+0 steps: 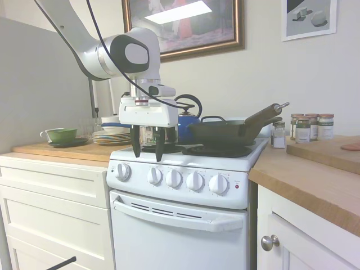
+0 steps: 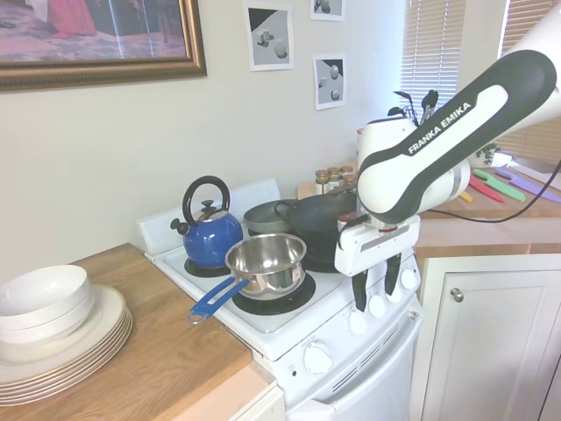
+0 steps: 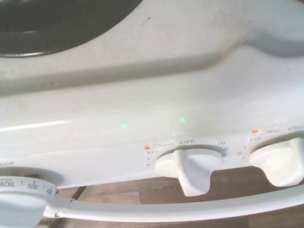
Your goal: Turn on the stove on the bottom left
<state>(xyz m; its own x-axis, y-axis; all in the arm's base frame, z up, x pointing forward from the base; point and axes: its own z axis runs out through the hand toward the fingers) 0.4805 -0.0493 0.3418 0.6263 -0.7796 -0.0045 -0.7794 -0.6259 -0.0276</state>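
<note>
My gripper (image 1: 146, 151) hangs just over the front edge of the stove (image 1: 180, 225). Its two black fingers (image 1: 135, 147) point down with a gap between them, and they hold nothing. They are above the row of white knobs, between the far-left knob (image 1: 123, 171) and the second knob (image 1: 154, 176). I am not touching any knob.

In my wrist view, one knob (image 3: 192, 170) sits close below me. The words "Front", "OFF", "LO" and "HI" are printed around it. Another knob (image 3: 281, 161) is beside it, and the big oven dial (image 3: 21, 199) is at the other side. The white oven handle (image 3: 190, 209) runs under them.

The stove stands between a white drawer cabinet (image 1: 53, 214) and a wood counter (image 1: 315, 180). A small red light (image 1: 237, 185) is at the end of the knob row.

Farther back on the burners are a shiny pot (image 2: 266, 261) with a blue handle, a black pan (image 1: 225, 130) and a blue kettle (image 2: 209, 235). White plates (image 2: 61, 338) with bowls on top sit on the counter in the second exterior view. Spice jars (image 1: 309, 127) stand by the wall.
</note>
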